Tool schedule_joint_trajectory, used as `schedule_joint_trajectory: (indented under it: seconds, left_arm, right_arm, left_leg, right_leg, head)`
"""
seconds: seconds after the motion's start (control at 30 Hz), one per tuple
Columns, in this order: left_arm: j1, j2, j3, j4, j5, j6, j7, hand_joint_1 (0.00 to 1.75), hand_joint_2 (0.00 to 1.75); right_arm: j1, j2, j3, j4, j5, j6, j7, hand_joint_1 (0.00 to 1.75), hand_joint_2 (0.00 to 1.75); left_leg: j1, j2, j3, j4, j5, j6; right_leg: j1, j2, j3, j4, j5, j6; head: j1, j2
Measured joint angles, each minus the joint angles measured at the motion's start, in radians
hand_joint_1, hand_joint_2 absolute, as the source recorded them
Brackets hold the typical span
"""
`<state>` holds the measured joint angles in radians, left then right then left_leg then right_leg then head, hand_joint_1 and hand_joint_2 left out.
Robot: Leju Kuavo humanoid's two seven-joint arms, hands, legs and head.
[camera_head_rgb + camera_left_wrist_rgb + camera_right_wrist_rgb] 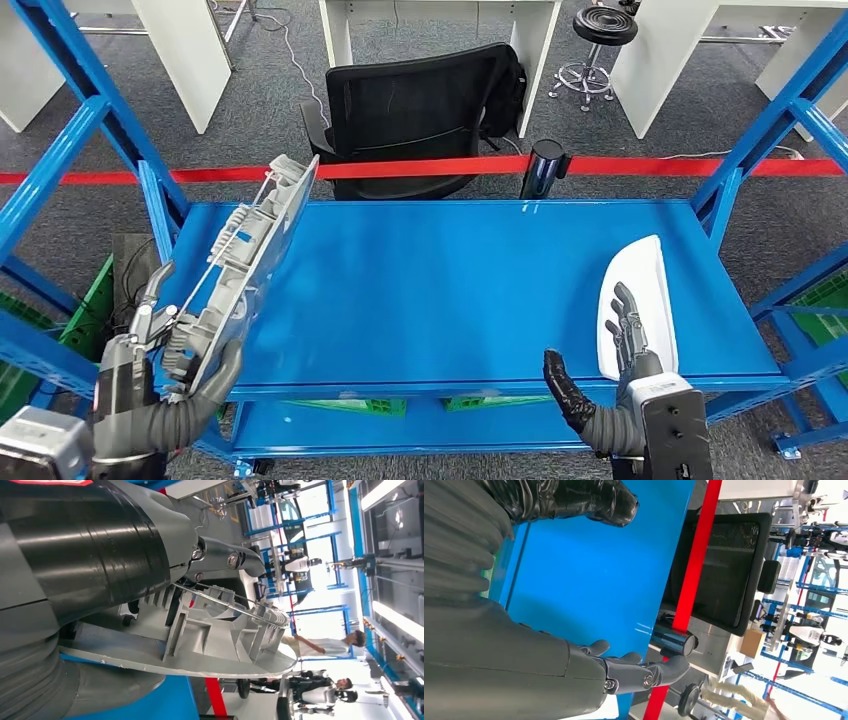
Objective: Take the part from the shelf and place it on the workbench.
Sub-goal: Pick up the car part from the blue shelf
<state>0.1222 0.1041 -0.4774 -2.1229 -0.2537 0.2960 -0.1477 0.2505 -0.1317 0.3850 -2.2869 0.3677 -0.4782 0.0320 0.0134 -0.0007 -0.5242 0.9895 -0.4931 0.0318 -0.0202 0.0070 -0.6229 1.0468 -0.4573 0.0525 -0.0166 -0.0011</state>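
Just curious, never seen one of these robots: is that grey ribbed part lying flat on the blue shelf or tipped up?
Tipped up. The grey ribbed part stands steeply on edge, gripped by the left hand over the blue shelf.

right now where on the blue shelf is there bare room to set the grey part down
The blue shelf is bare between the grey part held by the left hand and the white part under the right hand. Both ends are crowded.

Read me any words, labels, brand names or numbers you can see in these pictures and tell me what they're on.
None can be read.
The grey part in the left hand: no marking visible.
The white part by the right hand: plain.
The blue shelf: no label visible.
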Motion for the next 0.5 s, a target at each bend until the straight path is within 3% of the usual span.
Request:
schedule_joint_trajectory:
  seconds: [0.1,0.13,0.17,0.2,0.27,0.33,0.43,0.5]
  left_arm:
    - [0.0,-0.003,0.0,0.0,0.0,0.0,0.0,1.75,1.75]
    - [0.0,-0.003,0.0,0.0,0.0,0.0,0.0,1.75,1.75]
    - [0.0,-0.003,0.0,0.0,0.0,0.0,0.0,1.75,1.75]
    - [0.0,-0.003,0.0,0.0,0.0,0.0,0.0,1.75,1.75]
    - [0.0,-0.004,0.0,0.0,0.0,0.0,0.0,1.75,1.75]
    - [0.0,-0.006,0.001,0.0,0.0,0.0,0.0,1.75,1.75]
    - [0.001,-0.006,0.001,0.0,0.0,0.0,0.0,1.75,1.75]
    - [0.001,-0.006,0.001,-0.001,0.0,0.0,0.0,1.75,1.75]
  right_arm:
    - [0.001,-0.002,0.0,0.0,0.0,0.0,0.0,0.0,1.75]
    - [0.001,-0.002,0.0,0.0,0.0,0.0,0.0,0.0,1.75]
    - [0.001,-0.002,0.0,0.0,0.0,0.0,0.0,0.0,1.75]
    - [0.001,-0.002,0.0,0.0,0.0,0.0,0.0,0.0,1.75]
    - [0.001,-0.003,0.0,0.0,0.0,0.0,0.0,0.0,1.75]
    - [0.0,-0.003,0.0,0.0,0.0,0.0,0.0,0.0,1.75]
    - [0.001,-0.003,0.0,0.0,0.0,0.0,0.0,0.0,1.75]
    - [0.0,-0.003,0.0,-0.001,0.0,0.0,0.0,0.0,1.75]
  left_leg:
    - [-0.002,0.003,-0.011,0.001,0.015,0.011]
    - [-0.004,0.003,-0.017,0.004,0.017,0.011]
    - [-0.006,0.003,-0.022,0.006,0.019,0.011]
    - [-0.009,0.003,-0.025,0.009,0.02,0.011]
    - [-0.012,0.003,-0.028,0.013,0.02,0.011]
    - [-0.015,0.003,-0.034,0.016,0.023,0.005]
    - [-0.013,0.003,-0.045,0.017,0.033,-0.012]
    - [-0.012,0.002,-0.06,0.039,0.013,-0.022]
  right_leg:
    - [0.0,-0.001,-0.069,0.183,-0.11,0.007]
    - [0.0,-0.001,-0.083,0.233,-0.129,0.007]
    - [0.001,-0.001,-0.081,0.247,-0.129,0.005]
    - [0.003,-0.001,-0.06,0.22,-0.111,0.001]
    - [0.009,-0.002,0.016,0.088,-0.058,-0.016]
    - [0.017,-0.003,0.072,-0.014,-0.035,-0.033]
    - [0.021,-0.004,0.08,-0.04,-0.026,-0.045]
    - [0.016,-0.007,0.081,-0.056,-0.013,-0.051]
  head:
    - [0.021,0.0]
    - [0.027,0.0]
    - [0.03,0.0]
    - [0.033,0.0]
    - [0.039,0.0]
    - [0.04,0.0]
    - [0.04,0.0]
    - [0.036,0.0]
